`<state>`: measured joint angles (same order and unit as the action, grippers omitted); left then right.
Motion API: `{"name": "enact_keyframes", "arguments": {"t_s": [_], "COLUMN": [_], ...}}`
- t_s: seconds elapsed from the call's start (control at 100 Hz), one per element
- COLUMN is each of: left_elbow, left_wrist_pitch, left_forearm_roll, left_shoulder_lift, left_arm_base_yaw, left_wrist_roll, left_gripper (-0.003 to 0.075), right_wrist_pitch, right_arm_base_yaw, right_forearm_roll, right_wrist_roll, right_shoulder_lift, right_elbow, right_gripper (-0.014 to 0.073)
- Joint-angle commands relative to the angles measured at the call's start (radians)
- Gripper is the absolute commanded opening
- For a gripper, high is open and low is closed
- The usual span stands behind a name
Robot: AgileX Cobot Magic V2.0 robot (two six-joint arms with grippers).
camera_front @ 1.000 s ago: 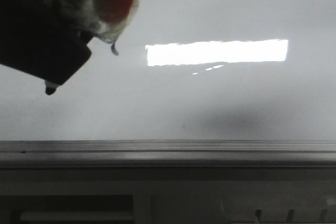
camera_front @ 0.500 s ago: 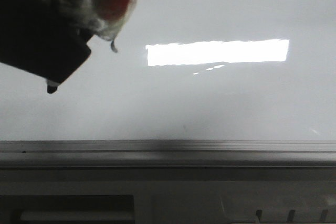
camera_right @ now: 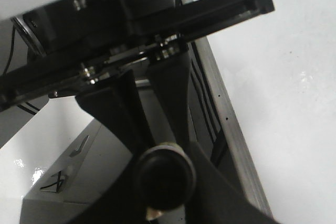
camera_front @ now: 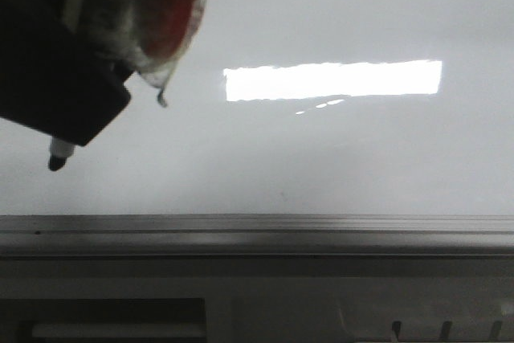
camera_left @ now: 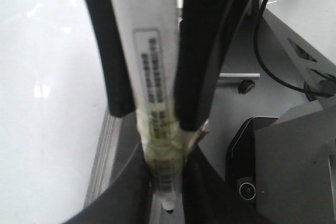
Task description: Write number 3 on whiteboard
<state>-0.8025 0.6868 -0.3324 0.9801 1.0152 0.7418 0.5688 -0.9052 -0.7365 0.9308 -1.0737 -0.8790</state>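
The whiteboard (camera_front: 337,158) fills the front view, glossy and pale, with a bright rectangular light reflection (camera_front: 333,79). No number 3 shows on it. My left gripper (camera_front: 84,118) hangs over its left part, shut on a white marker whose black tip (camera_front: 56,163) points down at the board. In the left wrist view the fingers (camera_left: 119,98) clamp the taped, labelled marker (camera_left: 149,61). My right gripper (camera_right: 165,192) is shut on a round black cap (camera_right: 164,179) beside the board's edge and does not show in the front view.
A grey metal rail (camera_front: 257,232) edges the board's near side, and it also shows in the right wrist view (camera_right: 231,129). Small faint smudges (camera_front: 317,107) lie under the reflection. A red and white wrapped part (camera_front: 173,6) sits above the left gripper. Cables and grey housings (camera_left: 294,150) lie off the board.
My left gripper has shifted a little down and to the left. The marker tip now sits lower and sticks out further below the gripper.
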Motion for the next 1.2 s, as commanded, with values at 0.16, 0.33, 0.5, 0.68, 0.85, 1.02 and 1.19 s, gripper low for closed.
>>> {"name": "enact_keyframes", "arguments": {"t_s": [0.16,0.33,0.5,0.68,0.85,1.02,1.19], "left_elbow": [-0.035,-0.036,-0.036,-0.018,0.025,0.078,0.08], "left_wrist_pitch": [-0.187,-0.221,-0.287,-0.262,-0.096,-0.086,-0.084], "left_forearm_roll": [-0.016,-0.01,0.009,0.096,0.191,0.178,0.159], "left_shoulder_lift": [-0.02,-0.071,-0.244,-0.486,-0.649,-0.726,-0.728], "left_arm_base_yaw": [0.008,0.006,-0.02,-0.119,-0.215,-0.263,-0.267], "left_wrist_roll": [-0.056,-0.161,-0.234,-0.334,-0.408,-0.412,-0.412], "left_gripper": [0.0265,0.044,0.0437,0.0327,0.0095,-0.0021,-0.0021], "right_wrist_pitch": [-0.089,-0.184,-0.2,-0.187,-0.274,-0.422,-0.494], "right_arm_base_yaw": [0.004,0.012,0.084,0.166,0.173,0.173,0.173], "right_forearm_roll": [-0.066,-0.064,-0.051,-0.051,-0.051,-0.051,-0.051], "right_wrist_roll": [-0.033,-0.033,-0.033,-0.033,-0.033,-0.033,-0.033], "right_shoulder_lift": [0.006,0.056,0.121,0.136,0.074,0.001,-0.071], "right_elbow": [-0.044,-0.056,-0.046,-0.02,0.004,0.004,0.005], "right_gripper": [-0.0061,-0.0061,-0.0061,-0.0061,-0.0061,-0.006,-0.0061]}}
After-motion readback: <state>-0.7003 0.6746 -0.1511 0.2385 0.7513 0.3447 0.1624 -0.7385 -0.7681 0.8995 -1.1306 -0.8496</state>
